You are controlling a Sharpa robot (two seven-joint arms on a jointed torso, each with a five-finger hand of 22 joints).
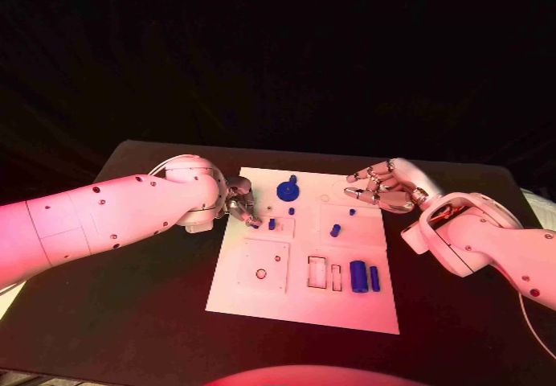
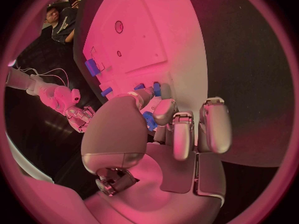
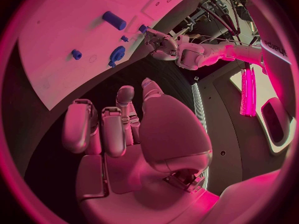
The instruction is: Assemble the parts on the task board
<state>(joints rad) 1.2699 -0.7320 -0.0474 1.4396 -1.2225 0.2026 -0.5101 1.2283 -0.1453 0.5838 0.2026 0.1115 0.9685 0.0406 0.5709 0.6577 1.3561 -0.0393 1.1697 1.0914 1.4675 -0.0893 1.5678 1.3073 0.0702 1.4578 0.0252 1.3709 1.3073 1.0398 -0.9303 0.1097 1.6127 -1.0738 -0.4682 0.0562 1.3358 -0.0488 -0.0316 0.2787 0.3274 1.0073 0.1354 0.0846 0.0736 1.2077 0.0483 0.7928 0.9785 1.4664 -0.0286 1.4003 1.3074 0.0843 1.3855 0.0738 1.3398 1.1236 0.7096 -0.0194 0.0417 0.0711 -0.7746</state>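
Note:
The white task board [image 1: 304, 301] lies in the middle of the black table. My left hand [image 1: 240, 201] hovers at the board's far left edge and pinches a small blue part [image 2: 149, 120] between thumb and fingers. Just beyond its fingertips stand two small blue pegs [image 2: 157, 88]. My right hand [image 1: 380, 186] hangs over the board's far right corner, fingers loosely bent and apart, holding nothing. A round blue part [image 1: 288, 190] lies at the far edge. A blue cylinder [image 1: 358, 276] and a thin blue bar [image 1: 374, 278] lie near the right side.
Small blue pegs [image 1: 335, 230] stand mid-board, beside rectangular slots [image 1: 316, 272] and a round hole [image 1: 261, 273]. Bare black table [image 1: 139, 314] stretches left and right of the board. The table's far edge [image 1: 301, 150] runs behind both hands.

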